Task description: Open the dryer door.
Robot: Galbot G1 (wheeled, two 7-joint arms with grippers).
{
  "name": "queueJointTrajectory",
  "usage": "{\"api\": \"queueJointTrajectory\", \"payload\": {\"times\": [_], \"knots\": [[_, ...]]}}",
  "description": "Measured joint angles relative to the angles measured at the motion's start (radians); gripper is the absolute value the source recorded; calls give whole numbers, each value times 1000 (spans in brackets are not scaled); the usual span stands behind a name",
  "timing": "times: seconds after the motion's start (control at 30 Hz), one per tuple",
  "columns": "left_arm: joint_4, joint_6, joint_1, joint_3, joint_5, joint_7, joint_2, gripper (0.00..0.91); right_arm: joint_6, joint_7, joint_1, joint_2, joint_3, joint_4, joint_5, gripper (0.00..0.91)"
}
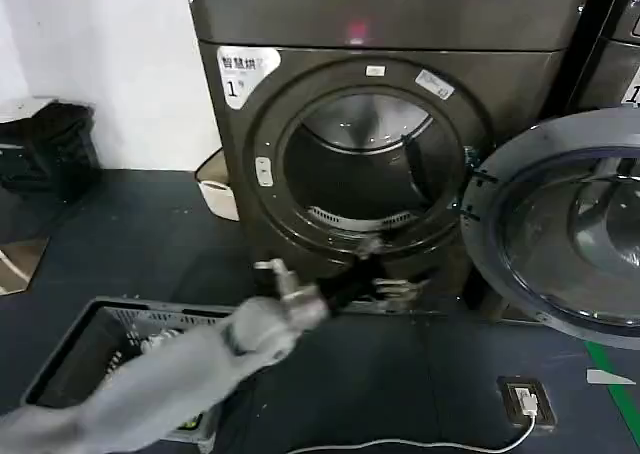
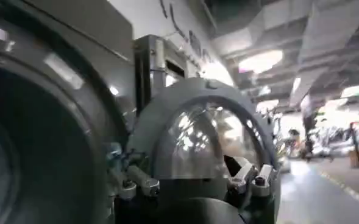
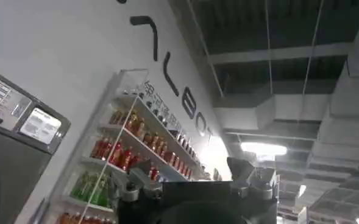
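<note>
Dryer door (image 1: 570,239) swung wide, baring the drum of dryer (image 1: 400,24); left claw (image 1: 375,269) spread, ungripping, low before the opening; right claw spread, empty.

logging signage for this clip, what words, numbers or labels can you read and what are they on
"1" on the white sticker at the dryer top corner; the characters above it read "智慧烘".
Large wall letters above the drink shelves: partly cut off, unclear.
Small stickers on the door opening's rim: too small.

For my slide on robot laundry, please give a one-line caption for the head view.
Dryer door swung fully open beside the dryer, with the left gripper low before the drum opening.
</note>
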Motion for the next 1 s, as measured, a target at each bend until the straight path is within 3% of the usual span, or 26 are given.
{"api": "queueJointTrajectory", "payload": {"times": [0.17, 0.4, 0.73, 1.0], "knots": [[-146, 112, 50, -59, -17, 11, 196, 907, 0, -13, -1, -5, 5, 16, -15, 907], [-267, 159, 158, -176, -10, 60, 437, 907, -15, -33, 13, -11, 2, 30, -28, 907], [-334, 230, 388, -373, 100, 108, 721, 907, 18, -38, 59, -41, 28, 4, -158, 907], [-323, 319, 459, -411, 142, 140, 926, 907, 27, -35, 79, -57, 42, -20, -171, 907]]}}
